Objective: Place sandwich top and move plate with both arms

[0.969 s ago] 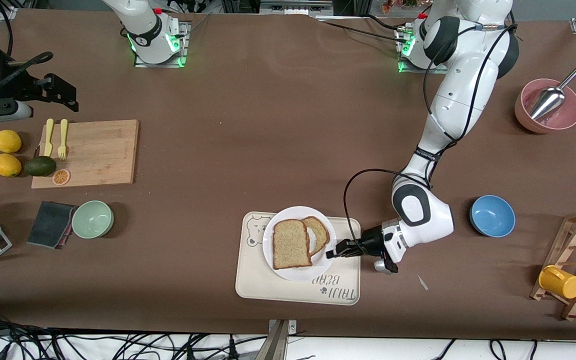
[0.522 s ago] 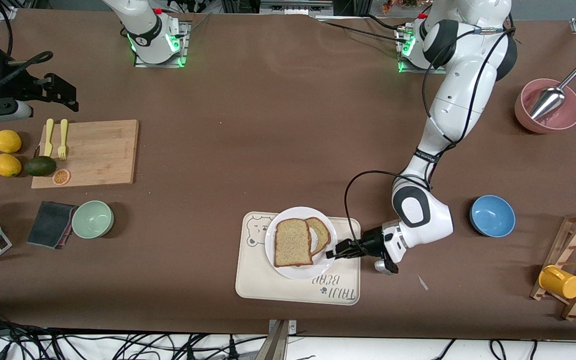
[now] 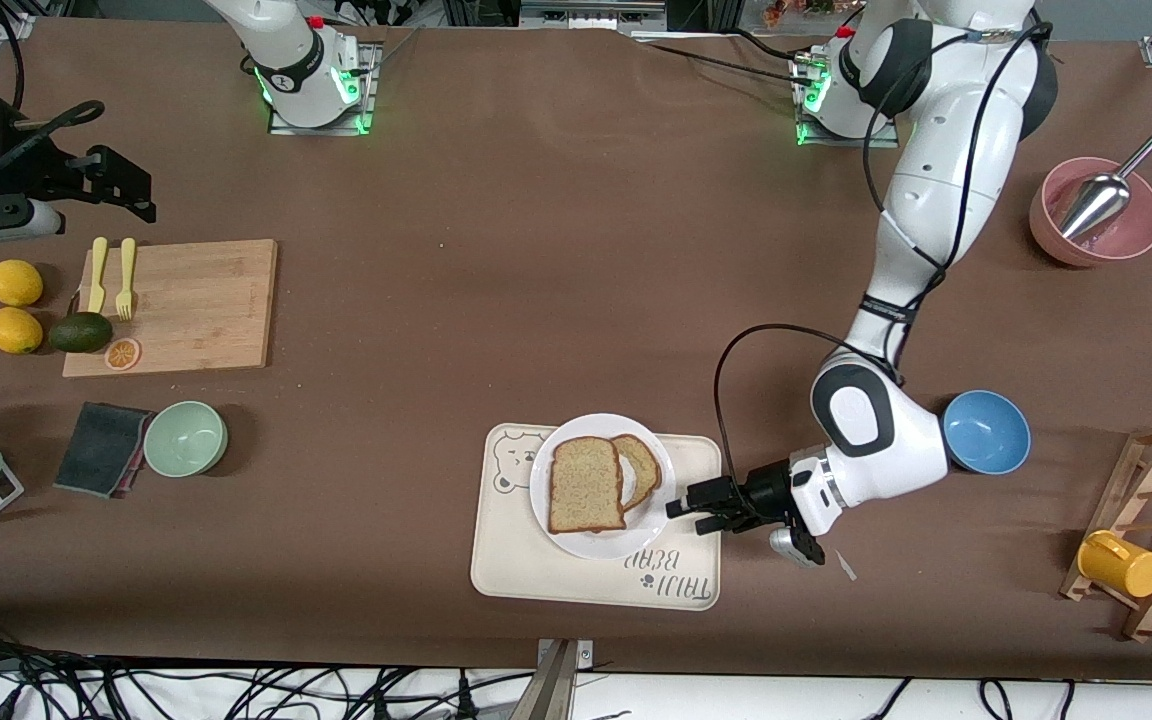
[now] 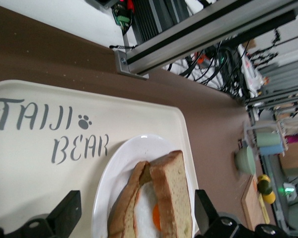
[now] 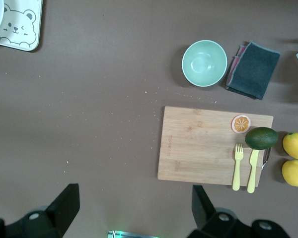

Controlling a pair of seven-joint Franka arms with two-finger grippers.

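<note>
The white plate (image 3: pixel 564 525) sits on the cream bear tray (image 3: pixel 536 575). The sandwich top (image 3: pixel 586 485), speckled tan bread, lies on it, leaning over a slice with a fried egg (image 3: pixel 644 465). My left gripper (image 3: pixel 688 514) is open and empty, low over the tray just off the plate's rim toward the left arm's end. In the left wrist view the gripper (image 4: pixel 136 210) spans the plate (image 4: pixel 114 183), sandwich top (image 4: pixel 176 193) and egg (image 4: pixel 149 218). My right gripper (image 5: pixel 134 198) is open and empty, high over bare table near its base. It is in the front view.
A blue bowl (image 3: pixel 984 432) sits beside the left arm's elbow. A pink bowl with a metal scoop (image 3: pixel 1101 210) and a wooden rack with a yellow cup (image 3: pixel 1131 550) stand at the left arm's end. A cutting board (image 3: pixel 186 305) and green bowl (image 3: pixel 185 438) lie toward the right arm's end.
My left gripper has drawn back from the plate's rim toward the left arm's end and opened. The plate shifted slightly that way earlier. The right arm has not moved.
</note>
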